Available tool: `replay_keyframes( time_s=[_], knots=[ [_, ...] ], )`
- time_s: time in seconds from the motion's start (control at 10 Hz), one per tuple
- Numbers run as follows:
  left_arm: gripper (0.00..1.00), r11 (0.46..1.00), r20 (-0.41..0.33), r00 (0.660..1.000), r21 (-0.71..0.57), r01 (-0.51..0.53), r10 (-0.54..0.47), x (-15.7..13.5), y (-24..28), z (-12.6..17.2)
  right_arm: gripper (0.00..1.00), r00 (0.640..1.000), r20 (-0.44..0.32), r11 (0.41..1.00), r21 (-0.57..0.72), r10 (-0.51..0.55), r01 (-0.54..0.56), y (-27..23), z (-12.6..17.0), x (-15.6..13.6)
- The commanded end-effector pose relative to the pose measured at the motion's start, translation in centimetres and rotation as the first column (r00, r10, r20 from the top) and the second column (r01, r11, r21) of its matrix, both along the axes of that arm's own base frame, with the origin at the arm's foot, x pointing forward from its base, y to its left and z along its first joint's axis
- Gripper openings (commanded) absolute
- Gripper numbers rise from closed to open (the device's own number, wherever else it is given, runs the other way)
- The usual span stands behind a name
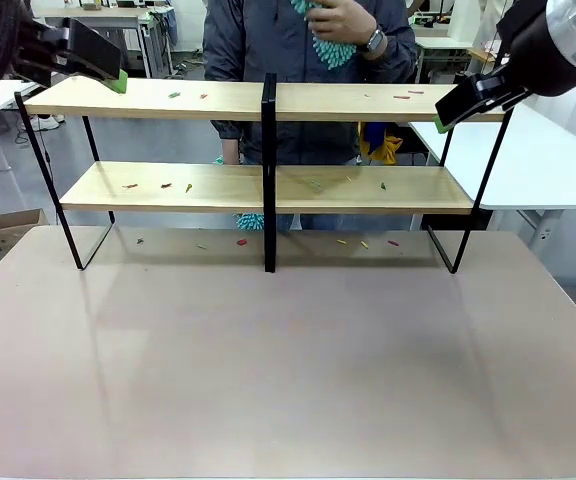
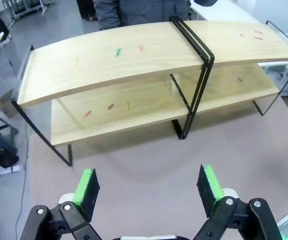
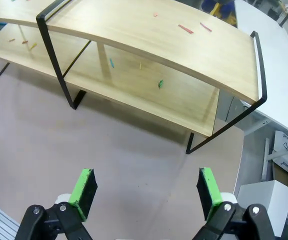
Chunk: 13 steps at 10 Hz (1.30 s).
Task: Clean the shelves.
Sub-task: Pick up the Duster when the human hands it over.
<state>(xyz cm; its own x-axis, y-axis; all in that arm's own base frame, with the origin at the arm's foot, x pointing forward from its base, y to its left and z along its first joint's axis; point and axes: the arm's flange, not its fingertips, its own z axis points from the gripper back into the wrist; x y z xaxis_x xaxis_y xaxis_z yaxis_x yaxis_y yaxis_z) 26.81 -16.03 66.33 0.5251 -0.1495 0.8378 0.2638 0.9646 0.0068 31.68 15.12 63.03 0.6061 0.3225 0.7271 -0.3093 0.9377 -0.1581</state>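
Observation:
The shelves (image 1: 368,190) stand across the far half of the table, two light-wood boards in a thin black frame with a central post (image 1: 269,170). Small coloured scraps (image 1: 174,95) lie on both boards and on the table beneath. The same shelves (image 2: 134,55) appear in the left wrist view and the shelves (image 3: 149,35) in the right wrist view. My left gripper (image 2: 149,190) hangs open above the table, near the shelves' left end (image 1: 93,62). My right gripper (image 3: 146,190) is open near their right end (image 1: 468,100). Neither holds anything. A person behind the shelves holds a teal duster (image 1: 330,45).
The brown table (image 1: 288,360) stretches toward me in front of the shelves. A white table (image 1: 548,160) stands to the right, with white boxes (image 3: 264,195) on the floor beside it. A cardboard box (image 1: 13,228) sits on the floor at left.

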Motion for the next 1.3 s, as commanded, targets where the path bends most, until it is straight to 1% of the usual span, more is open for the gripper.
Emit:
replay_keyframes(
  time_s=[0.0,0.4,0.5,0.7,0.8,0.9,1.1,1.2],
  knots=[
    [1.0,1.0,-0.008,1.0,-0.016,0.006,-0.006,0.2,-0.7,-0.2,1.0,1.0,-0.001,1.0,0.0,0.003,-0.003,0.5,0.7,0.5],
    [1.0,0.998,-0.013,0.999,0.039,0.047,-0.046,0.5,-1.0,-0.5,1.0,1.0,0.007,1.0,0.006,-0.002,0.002,0.6,0.9,0.3],
    [1.0,1.0,-0.016,1.0,0.011,0.018,-0.018,0.3,-0.8,-0.6,1.0,1.0,0.015,1.0,0.007,0.002,-0.002,0.7,0.9,0.0],
    [1.0,1.0,-0.016,1.0,0.011,0.018,-0.018,0.3,-0.8,-0.6,1.0,1.0,0.027,0.999,0.029,0.015,-0.015,1.0,1.2,-0.8],
    [1.0,1.0,-0.016,1.0,0.011,0.018,-0.018,0.3,-0.8,-0.6,1.0,1.0,-0.006,0.998,0.069,0.005,-0.004,1.3,1.2,-1.0],
    [1.0,1.0,-0.016,1.0,0.011,0.018,-0.018,0.3,-0.8,-0.6,1.0,0.997,-0.037,0.992,0.102,-0.071,0.074,2.1,1.4,-1.5],
    [1.0,1.0,-0.016,1.0,0.011,0.018,-0.018,0.3,-0.8,-0.6,1.0,0.994,-0.016,0.988,0.113,-0.104,0.105,3.2,2.0,-2.9],
    [1.0,1.0,-0.016,1.0,0.011,0.018,-0.018,0.3,-0.8,-0.6,1.0,0.99,0.003,0.982,0.127,-0.143,0.142,3.4,2.5,-3.3]
  ],
)
